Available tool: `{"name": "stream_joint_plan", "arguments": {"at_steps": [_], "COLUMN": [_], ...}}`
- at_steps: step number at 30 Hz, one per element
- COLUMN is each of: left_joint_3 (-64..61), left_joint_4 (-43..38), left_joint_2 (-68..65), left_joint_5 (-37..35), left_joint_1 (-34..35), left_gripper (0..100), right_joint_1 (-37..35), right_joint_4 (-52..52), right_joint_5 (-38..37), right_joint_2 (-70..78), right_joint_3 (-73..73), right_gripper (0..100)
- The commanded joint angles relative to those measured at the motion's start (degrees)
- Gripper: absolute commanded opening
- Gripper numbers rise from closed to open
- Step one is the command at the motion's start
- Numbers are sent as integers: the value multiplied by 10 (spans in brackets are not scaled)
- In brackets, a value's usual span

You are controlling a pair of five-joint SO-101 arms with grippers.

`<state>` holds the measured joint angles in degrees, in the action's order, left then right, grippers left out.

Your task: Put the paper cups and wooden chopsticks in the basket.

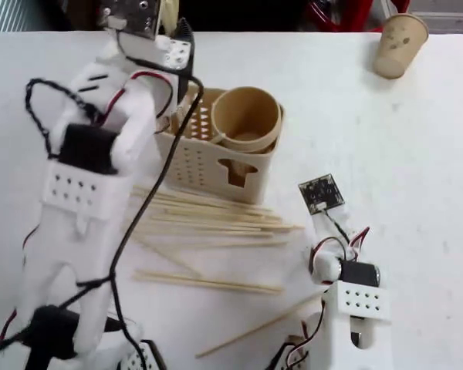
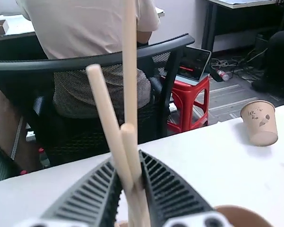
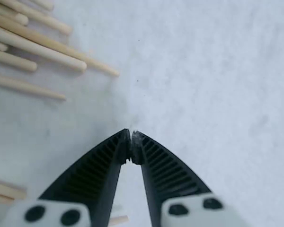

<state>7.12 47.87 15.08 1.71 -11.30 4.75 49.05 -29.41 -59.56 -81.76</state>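
Note:
My left gripper (image 2: 131, 179) is shut on a few wooden chopsticks (image 2: 128, 94) that stand upright between its fingers, above the back left corner of the cream basket (image 1: 187, 158). In the high view the held chopsticks (image 1: 170, 14) rise at the top edge beside the left gripper (image 1: 181, 38). One paper cup (image 1: 245, 117) sits inside the basket. Another paper cup (image 1: 400, 45) lies tipped at the far right of the table, also seen as the cup (image 2: 259, 122) from the left wrist. Several loose chopsticks (image 1: 208, 223) lie in front of the basket. My right gripper (image 3: 131, 137) is shut and empty, just over the table near chopstick ends (image 3: 38, 45).
A single chopstick (image 1: 255, 327) lies slanted near the front edge beside the right arm (image 1: 355, 297). Black cables (image 1: 123, 231) hang from the left arm across the chopstick pile. A person on an office chair (image 2: 99, 71) and a red stool (image 2: 189, 101) are behind the table.

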Motion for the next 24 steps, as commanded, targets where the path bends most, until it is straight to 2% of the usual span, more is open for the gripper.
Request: {"name": "stream_joint_plan", "arguments": {"at_steps": [1,8,13,18,24], "left_joint_3": [25,-16,-55,-33,54], "left_joint_4": [-25,-13,-11,40,135], "left_joint_2": [-22,-50,-49,-48,-48], "left_joint_5": [-9,-34,-71,-95,-97], "left_joint_1": [-3,4,29,65,100], "left_gripper": [21,24,120,159,178], "right_joint_1": [4,4,4,4,4], "right_joint_4": [-10,-10,-10,-10,-10], "right_joint_5": [3,3,3,3,3], "right_joint_2": [-6,-6,-6,-6,-6], "right_joint_3": [2,2,2,2,2], "right_gripper": [20,20,21,21,21]}}
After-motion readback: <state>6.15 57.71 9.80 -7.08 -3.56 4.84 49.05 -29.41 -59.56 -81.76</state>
